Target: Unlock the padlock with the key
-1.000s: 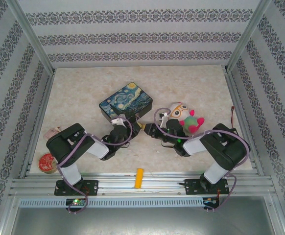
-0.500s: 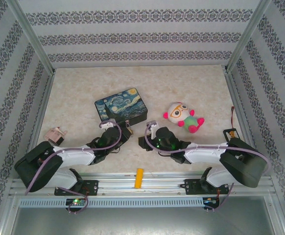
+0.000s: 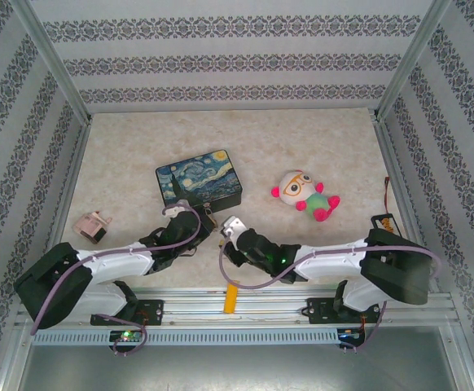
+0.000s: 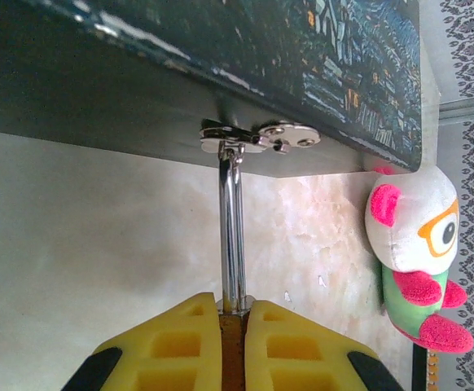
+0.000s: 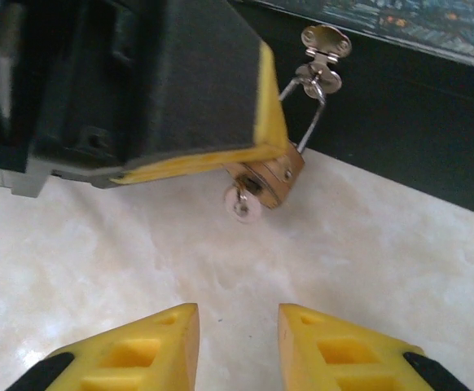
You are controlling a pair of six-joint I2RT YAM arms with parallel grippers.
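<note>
1. In the top view I am counting one rectangular metal tin printed with a starry-night painting. To its right one white plush toy with pink ears and orange glasses is lying. One orange-yellow rectangular block is resting at the near edge between the arm bases. One small pink-and-brown object is sitting at the left, too small to identify.
2. Two arms are reaching in. The left gripper and the right gripper are sitting close together, just in front of the tin's near wall.
3. The left wrist view is showing the left gripper with its yellow fingers pressed onto the body of the one small brass-coloured padlock, pinching it. The padlock's silvery U-shaped shackle is running up into the tin's silvery clasp.
4. The right wrist view is adding the padlock's lower face, which the left wrist view is hiding. The right gripper is hovering over the pale marbled tabletop just short of the padlock, its fingers spread and nothing between them.
5. A small pale round piece is sticking out of the padlock's lower face. It may be the head of the thin metal key, but the blur is making this uncertain.
</note>
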